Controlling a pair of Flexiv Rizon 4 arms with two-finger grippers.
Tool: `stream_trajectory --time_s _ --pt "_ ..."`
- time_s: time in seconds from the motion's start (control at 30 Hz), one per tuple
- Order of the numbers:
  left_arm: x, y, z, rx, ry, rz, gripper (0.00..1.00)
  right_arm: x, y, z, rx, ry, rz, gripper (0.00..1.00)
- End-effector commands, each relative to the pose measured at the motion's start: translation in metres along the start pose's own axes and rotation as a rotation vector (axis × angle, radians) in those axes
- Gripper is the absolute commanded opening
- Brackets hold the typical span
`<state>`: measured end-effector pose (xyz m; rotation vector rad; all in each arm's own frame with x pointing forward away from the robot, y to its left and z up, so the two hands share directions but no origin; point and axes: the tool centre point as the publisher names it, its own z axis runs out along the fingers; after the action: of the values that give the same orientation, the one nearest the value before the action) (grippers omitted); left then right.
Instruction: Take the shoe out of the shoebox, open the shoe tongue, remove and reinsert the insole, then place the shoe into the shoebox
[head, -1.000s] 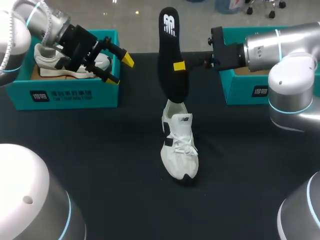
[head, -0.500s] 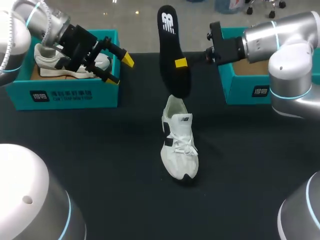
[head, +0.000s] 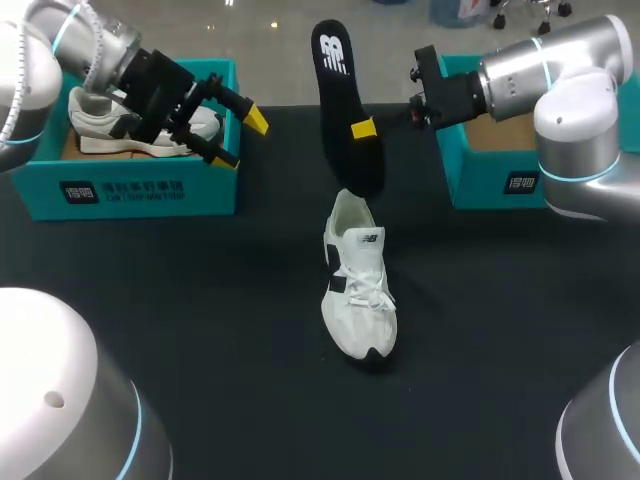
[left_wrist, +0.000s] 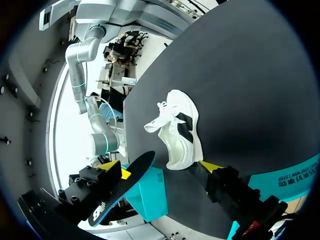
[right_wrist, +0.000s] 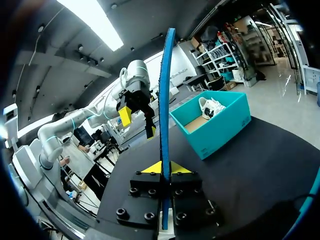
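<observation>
Furthest left, the left shoebox (head: 130, 185), teal, sits at the far edge of the black worktop (head: 200, 330). A second shoe (head: 95, 130), white with dark patches, lies inside it, and the left arm covers part of that shoe. The left pincer (head: 243, 138) hangs over the box's right end with its fingers spread and nothing between them. From the head view only one yellow tip shows plainly; the other finger shows just a little yellow at its end.

At the middle, the insole (head: 347, 110) stands nearly upright in the air. It is long and black, with a white logo at its upper end. Seen edge-on from the right wrist, it has a thin blue rim. The right pincer (head: 365, 128) is clamped on it about midway along, with a yellow tip on either face in the right wrist view.

The insole's lower end overlaps the heel opening of the shoe (head: 358, 290); I cannot tell whether the two touch. The shoe rests on the worktop near the centre, outside both boxes. It is white with black panels at the side and toe and has white laces. Its toe points to the near side and its heel to the far side.

At the far right, the right shoebox (head: 500, 180), also teal, shows a brown inside. The right arm hides much of it.
</observation>
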<state>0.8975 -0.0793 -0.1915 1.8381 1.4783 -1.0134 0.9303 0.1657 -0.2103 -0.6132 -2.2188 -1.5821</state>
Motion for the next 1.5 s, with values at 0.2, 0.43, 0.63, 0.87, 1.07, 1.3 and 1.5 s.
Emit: stream_trajectory --time_s 0.2,0.43,0.63,0.87,1.07,1.3,1.5 --pt "0.000 0.000 -0.001 0.002 0.003 0.001 1.00 -0.017 -0.011 0.001 -0.137 0.056 -0.016 0.00" --pt "0.000 0.000 -0.001 0.002 0.003 0.001 1.00 -0.032 -0.024 -0.007 -0.099 0.073 -0.035 0.00" --pt "0.000 0.000 -0.001 0.002 0.003 0.001 1.00 -0.039 -0.037 -0.011 -0.071 0.086 -0.013 0.00" --pt "0.000 0.000 -0.001 0.002 0.003 0.001 1.00 -0.044 -0.052 -0.013 -0.077 0.086 0.006 0.00" --pt "0.000 0.000 -0.001 0.002 0.003 0.001 1.00 -0.042 -0.061 -0.011 -0.073 0.089 0.027 0.00" --pt "0.000 0.000 -0.001 0.002 0.003 0.001 1.00 -0.039 -0.067 -0.009 -0.075 0.080 0.039 0.00" --pt "0.000 0.000 -0.001 0.002 0.003 0.001 1.00 -0.037 -0.072 -0.009 -0.079 0.070 0.055 0.00"
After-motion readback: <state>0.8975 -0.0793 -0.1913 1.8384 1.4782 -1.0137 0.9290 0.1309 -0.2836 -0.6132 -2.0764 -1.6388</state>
